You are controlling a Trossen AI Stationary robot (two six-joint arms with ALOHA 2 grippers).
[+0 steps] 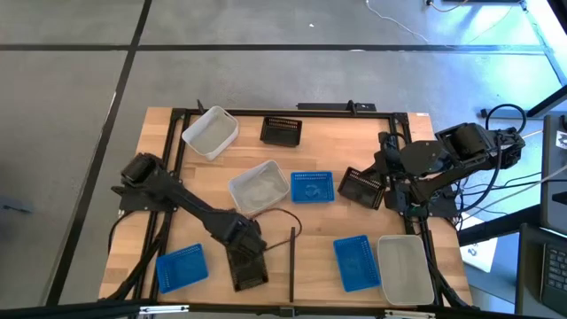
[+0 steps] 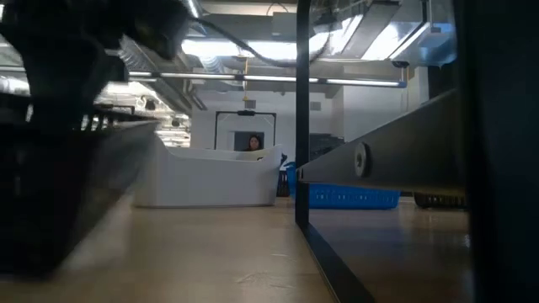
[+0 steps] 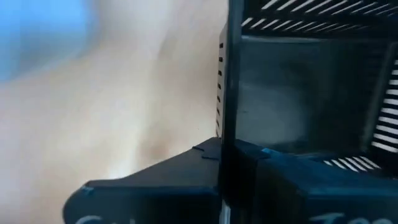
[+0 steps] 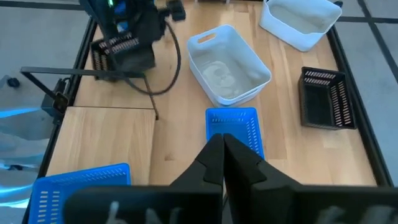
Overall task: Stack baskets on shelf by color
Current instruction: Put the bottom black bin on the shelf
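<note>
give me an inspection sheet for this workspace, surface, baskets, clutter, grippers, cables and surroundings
Surface: wooden table in a black frame; pale shelf at the near edge.
Job's things: nine baskets scattered singly, none stacked; three white, three blue, three black, among them a white basket mid-table and a blue basket beside it.
Clutter: nothing seen.
Grippers: left gripper shut on the wall of a black basket beside the shelf; right gripper shut, empty, raised over the table's right side.
Cables: thin black cable by the left arm; more beside the right arm.
Surroundings: grey floor; a person far behind.
</note>
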